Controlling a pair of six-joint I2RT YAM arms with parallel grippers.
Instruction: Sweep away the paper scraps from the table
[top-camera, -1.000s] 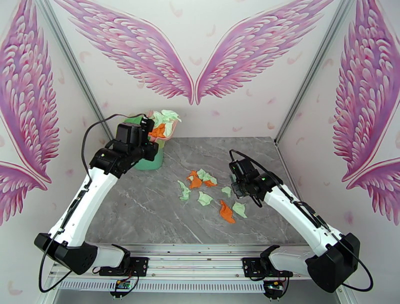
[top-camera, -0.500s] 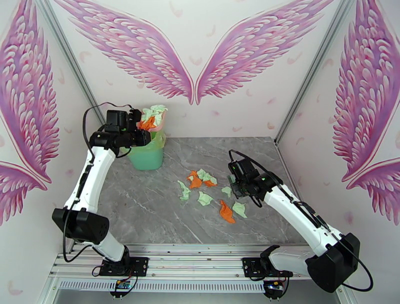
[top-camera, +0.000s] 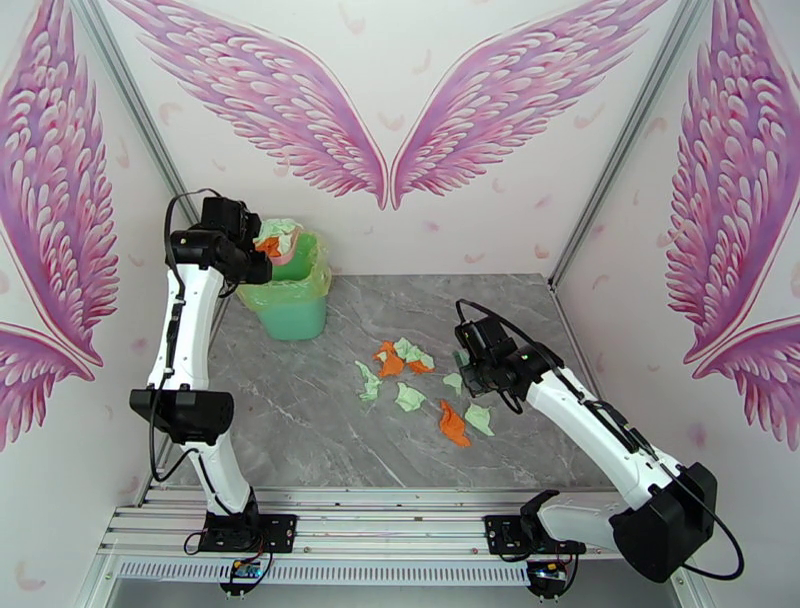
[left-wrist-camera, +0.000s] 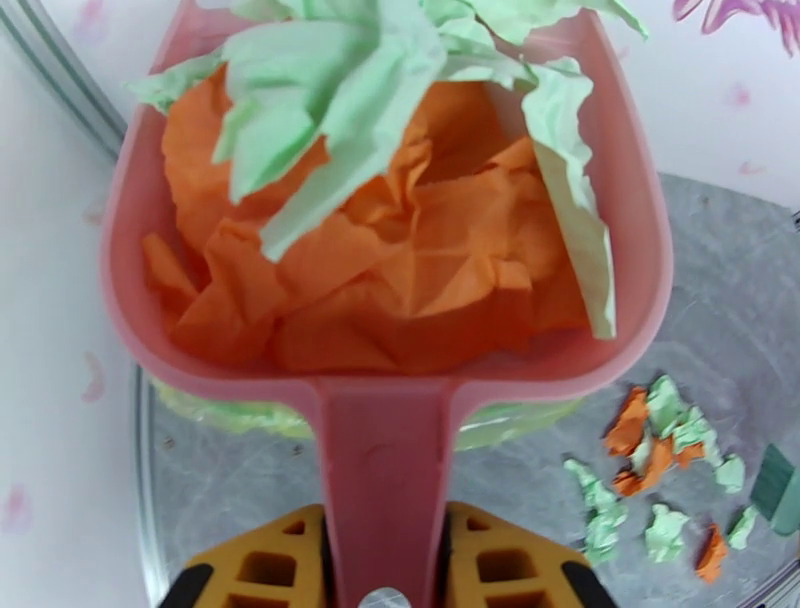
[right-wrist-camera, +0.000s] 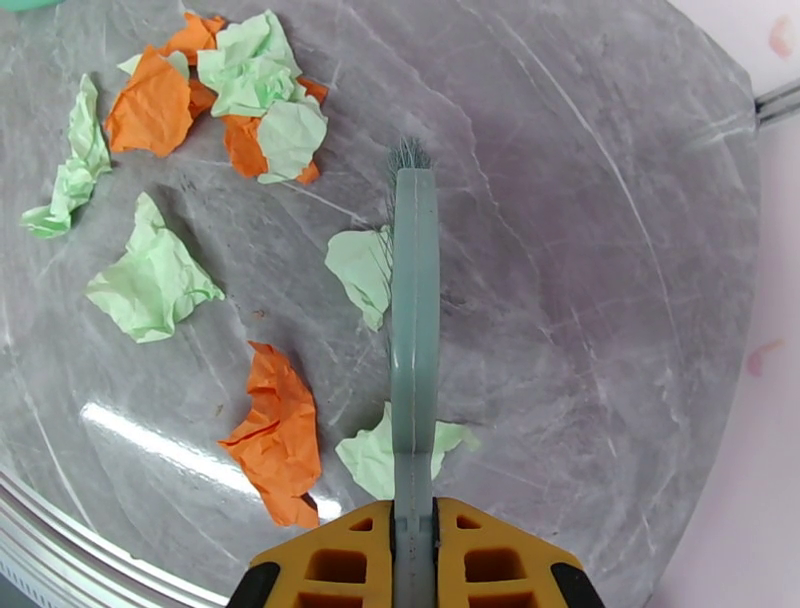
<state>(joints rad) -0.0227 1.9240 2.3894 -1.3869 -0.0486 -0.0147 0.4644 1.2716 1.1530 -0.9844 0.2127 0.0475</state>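
Observation:
My left gripper (top-camera: 254, 256) is shut on the handle of a pink dustpan (left-wrist-camera: 386, 450). It holds the pan high over a green bin (top-camera: 292, 305) at the table's back left. Orange and mint paper scraps (left-wrist-camera: 400, 250) are heaped in the pan. More paper scraps (top-camera: 402, 358) lie loose in the middle of the grey marble table (top-camera: 300, 430). In the right wrist view they spread from an orange one (right-wrist-camera: 280, 430) to a mint one (right-wrist-camera: 150, 280). My right gripper (top-camera: 468, 368) is shut on a teal hand brush (right-wrist-camera: 413, 300), whose bristles rest beside a mint scrap (right-wrist-camera: 362, 265).
The bin wears a pale green bag, its rim (left-wrist-camera: 225, 415) showing under the dustpan. Silver rails (top-camera: 380, 520) edge the table's near side. Winged walls close in at the back and both sides. Bare tabletop (right-wrist-camera: 600, 250) lies right of the brush.
The left arm has straightened up and carried the loaded dustpan higher and further left, from above the bin's back-right rim to above its back-left rim. The right arm and the loose scraps have barely moved.

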